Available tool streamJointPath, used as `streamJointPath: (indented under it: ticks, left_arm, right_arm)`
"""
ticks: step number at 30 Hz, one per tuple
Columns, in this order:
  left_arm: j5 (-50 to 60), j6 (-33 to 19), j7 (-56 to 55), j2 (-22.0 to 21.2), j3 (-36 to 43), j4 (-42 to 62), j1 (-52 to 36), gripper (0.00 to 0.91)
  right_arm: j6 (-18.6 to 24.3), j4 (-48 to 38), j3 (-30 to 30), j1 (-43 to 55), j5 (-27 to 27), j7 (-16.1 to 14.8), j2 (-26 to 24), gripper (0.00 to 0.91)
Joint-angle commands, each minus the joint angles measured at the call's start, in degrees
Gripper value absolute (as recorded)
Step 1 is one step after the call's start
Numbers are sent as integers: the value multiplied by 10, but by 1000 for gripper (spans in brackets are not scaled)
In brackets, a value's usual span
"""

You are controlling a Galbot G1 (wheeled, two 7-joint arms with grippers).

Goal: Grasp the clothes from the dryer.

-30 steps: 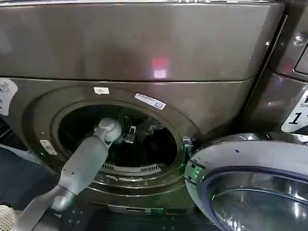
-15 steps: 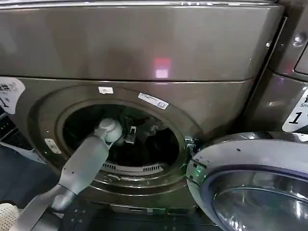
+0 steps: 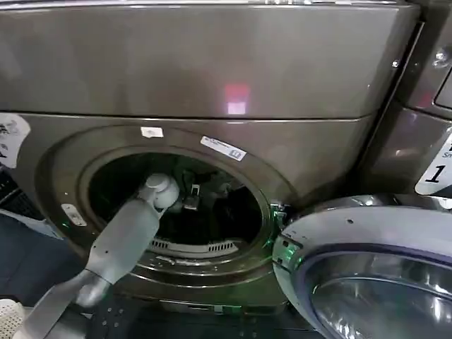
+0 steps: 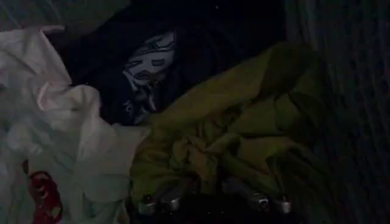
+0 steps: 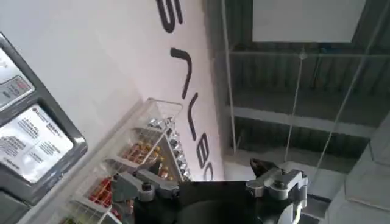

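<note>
The dryer is a bronze-grey front-loader with its wide round port open. My left arm reaches through the port, and the left gripper is deep in the dark drum. In the left wrist view the clothes lie in a heap: a yellow-green piece in the middle, white cloth to one side, and dark cloth with a pale print behind. The left gripper is shut, its fingers together against the yellow-green cloth. My right gripper is open and empty, pointing up at a wall and ceiling.
The dryer's round door hangs open at the lower right, close to the port. A neighbouring machine stands right of the dryer. A white basket rim shows at the lower left on the dark floor.
The head view swayed slightly sideways and back. My left arm keeps the same pose inside the drum.
</note>
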Motion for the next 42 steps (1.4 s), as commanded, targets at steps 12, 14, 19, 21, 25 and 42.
streamJointPath:
  ticks: [12, 14, 19, 21, 25, 42]
  left_arm:
    - [-56, 121, -292, 17, -4, -161, 42, 0]
    - [-64, 133, -316, 18, -5, -179, 48, 0]
    - [-89, 152, -387, 13, -7, -205, 63, 0]
    - [-100, 158, -426, 9, -11, -212, 71, 0]
    - [-142, 166, -536, -19, -41, -218, 83, 0]
    - [-418, 148, -835, -156, -143, -264, 192, 0]
  right_arm:
    - [0, 2, 1, -1, 10, 0, 0, 907]
    - [-1, 2, 2, -2, 11, 0, 0, 907]
    - [-1, 6, 0, -2, 12, 0, 2, 907]
    - [-1, 7, 0, -3, 12, 0, 3, 907]
    - [-2, 12, 0, -4, 14, 0, 4, 907]
    - [-2, 13, -2, -1, 17, 1, 2, 907]
